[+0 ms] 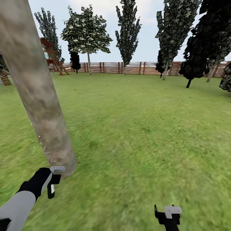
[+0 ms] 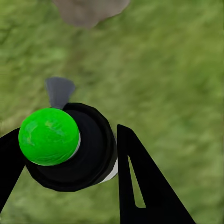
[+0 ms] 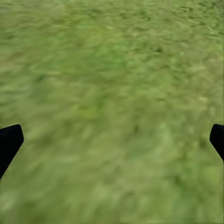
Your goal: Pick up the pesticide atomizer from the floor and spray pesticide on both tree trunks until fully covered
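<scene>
**Atomizer in the left end effector, right up against the trunk**

Atomizer (image 2: 70, 149) is sitting between the left end effector's (image 2: 65, 154) fingers (image 2: 140, 186) in the left wrist view, black round body with a bright green ball top and a grey nozzle sticking out toward the tree trunk (image 2: 88, 10) at the top of that frame. So the left one is clamped on it. In the head view the left end effector (image 1: 53, 181) is in the lower left, just beside the foot of the tree trunk (image 1: 38, 96), which leans across the left side of the frame. There are little pale specks on the lower trunk.

Right end effector (image 1: 168, 215) hangs at the bottom right of the head view, spread wide with nothing in it; its wrist view has the two black fingertips (image 3: 9, 142) at the far edges over blurry grass floor (image 3: 112, 93).

Further out: lawn (image 1: 144, 128), the brown slat fence (image 1: 134, 67) across the upper part, another leafy tree (image 1: 86, 32) upper left of centre, dark cone trees (image 1: 205, 41) on the right, and a red play frame (image 1: 51, 56) at left.
</scene>
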You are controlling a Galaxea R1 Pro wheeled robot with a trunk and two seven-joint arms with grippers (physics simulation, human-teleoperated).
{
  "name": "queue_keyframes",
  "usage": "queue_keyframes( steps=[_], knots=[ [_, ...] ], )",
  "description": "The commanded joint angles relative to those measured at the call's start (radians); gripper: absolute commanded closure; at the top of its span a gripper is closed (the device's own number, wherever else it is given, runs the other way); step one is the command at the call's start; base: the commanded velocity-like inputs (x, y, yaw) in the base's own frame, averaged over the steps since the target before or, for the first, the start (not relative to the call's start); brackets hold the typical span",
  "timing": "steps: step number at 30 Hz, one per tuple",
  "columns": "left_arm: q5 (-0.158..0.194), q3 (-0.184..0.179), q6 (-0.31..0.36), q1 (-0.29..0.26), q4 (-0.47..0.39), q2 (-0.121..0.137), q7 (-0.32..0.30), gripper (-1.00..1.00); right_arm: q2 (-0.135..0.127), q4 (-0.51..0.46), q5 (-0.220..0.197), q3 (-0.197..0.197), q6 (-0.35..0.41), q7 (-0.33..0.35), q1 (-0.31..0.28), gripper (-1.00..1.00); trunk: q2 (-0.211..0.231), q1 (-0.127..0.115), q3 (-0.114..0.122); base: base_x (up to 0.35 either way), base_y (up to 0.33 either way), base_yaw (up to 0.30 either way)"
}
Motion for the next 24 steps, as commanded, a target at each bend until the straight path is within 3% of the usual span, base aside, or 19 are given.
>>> queue_keyframes(
  steps=[1, 6, 15, 24],
  knots=[
    [0.000, 0.001, 0.001, 0.000, 0.000, 0.001, 0.000, 1.00, 0.000, 0.000, 0.000, 0.000, 0.000, 0.000, 0.000, -1.00, 0.000, 0.000, 0.000, 0.241, -0.187, 0.278],
    [0.000, 0.054, -0.001, 0.000, 0.001, 0.001, 0.052, 1.00, 0.000, 0.000, 0.000, 0.000, 0.000, 0.000, 0.000, -1.00, 0.000, 0.000, 0.000, 0.207, -0.158, 0.278],
    [0.004, 0.057, 0.000, 0.000, 0.001, -0.005, 0.062, 1.00, 0.000, -0.001, 0.000, 0.000, 0.000, 0.000, 0.000, -1.00, 0.000, 0.000, 0.000, 0.031, -0.083, 0.272],
    [0.002, 0.057, 0.000, 0.000, 0.001, -0.005, 0.063, 1.00, -0.002, 0.000, 0.000, 0.000, 0.000, 0.001, 0.000, -1.00, 0.000, 0.000, 0.000, 0.072, -0.262, 0.036]
  ],
)
